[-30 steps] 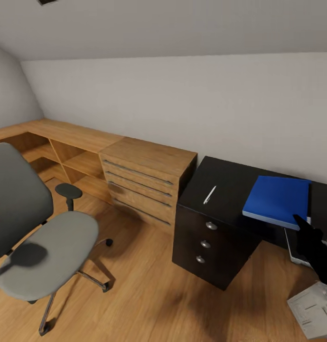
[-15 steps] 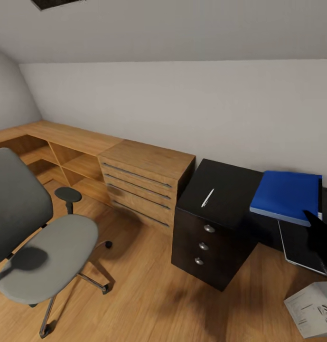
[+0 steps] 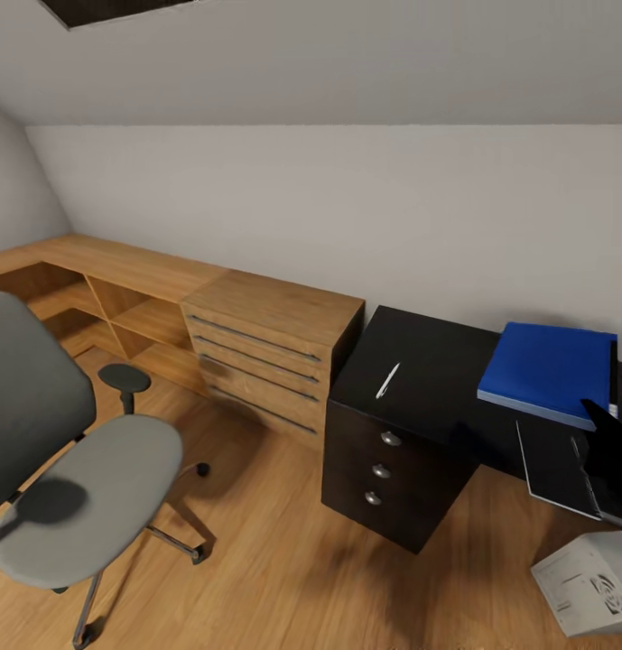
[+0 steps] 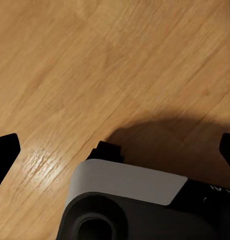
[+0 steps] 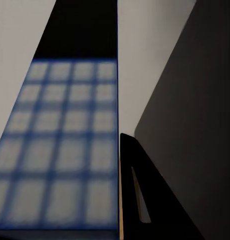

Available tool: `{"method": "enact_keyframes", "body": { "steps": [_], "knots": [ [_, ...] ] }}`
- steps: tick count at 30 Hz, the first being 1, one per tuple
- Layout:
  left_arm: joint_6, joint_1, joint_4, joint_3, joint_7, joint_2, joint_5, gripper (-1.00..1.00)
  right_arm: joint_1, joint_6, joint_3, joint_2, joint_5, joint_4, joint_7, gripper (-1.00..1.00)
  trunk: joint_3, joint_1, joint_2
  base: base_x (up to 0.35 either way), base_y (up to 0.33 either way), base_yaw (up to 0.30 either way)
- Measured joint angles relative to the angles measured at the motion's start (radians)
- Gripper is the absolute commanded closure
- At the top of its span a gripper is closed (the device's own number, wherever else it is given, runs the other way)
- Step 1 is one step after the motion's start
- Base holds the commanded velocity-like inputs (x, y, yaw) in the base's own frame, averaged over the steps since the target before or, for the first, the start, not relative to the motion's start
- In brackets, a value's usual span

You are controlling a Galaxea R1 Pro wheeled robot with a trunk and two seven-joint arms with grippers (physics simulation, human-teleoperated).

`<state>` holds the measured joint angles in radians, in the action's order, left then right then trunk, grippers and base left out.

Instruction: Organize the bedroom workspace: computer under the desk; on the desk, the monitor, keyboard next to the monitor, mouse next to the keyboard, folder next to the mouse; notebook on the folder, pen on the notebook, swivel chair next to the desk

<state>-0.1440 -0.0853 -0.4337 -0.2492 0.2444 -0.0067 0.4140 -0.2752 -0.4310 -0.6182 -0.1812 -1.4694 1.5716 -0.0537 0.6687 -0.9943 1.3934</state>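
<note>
The blue folder [image 3: 547,368] hovers tilted over the right part of the black desk [image 3: 428,361]. My right gripper [image 3: 602,431] is shut on its near right corner. In the right wrist view the folder [image 5: 64,165] lies against one black finger [image 5: 145,200]. The white pen [image 3: 387,380] lies on the desk above the drawers. A thin dark slab with a pale edge [image 3: 554,465], perhaps the notebook, sits just below the folder; I cannot tell what it rests on. The grey swivel chair [image 3: 76,487] stands at the left, apart from the desk. A white computer case [image 3: 586,582] is on the floor. My left gripper [image 4: 115,150] hangs open over the wooden floor.
A light wooden drawer cabinet [image 3: 265,334] and low shelving [image 3: 103,289] run along the wall left of the desk. Wooden floor [image 3: 274,560] lies between the chair and the desk drawers [image 3: 381,469]. The ceiling slopes low overhead.
The camera has shifted a little. The folder and my right gripper have moved right, away from the pen, and more of the dark slab shows below them. Chair and pen are unmoved.
</note>
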Motion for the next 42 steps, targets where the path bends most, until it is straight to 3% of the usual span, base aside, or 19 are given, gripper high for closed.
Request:
{"method": "enact_keyframes", "body": {
  "steps": [42],
  "knots": [
    [0.006, 0.000, 0.001, 0.002, 0.000, 0.001, 0.003, -1.00, 0.000, 0.035, -0.026, -0.006, 0.008, -0.007, -0.001, 1.00, -0.150, 0.154, -0.280, 0.000, 0.000, -0.250]
  ]
}}
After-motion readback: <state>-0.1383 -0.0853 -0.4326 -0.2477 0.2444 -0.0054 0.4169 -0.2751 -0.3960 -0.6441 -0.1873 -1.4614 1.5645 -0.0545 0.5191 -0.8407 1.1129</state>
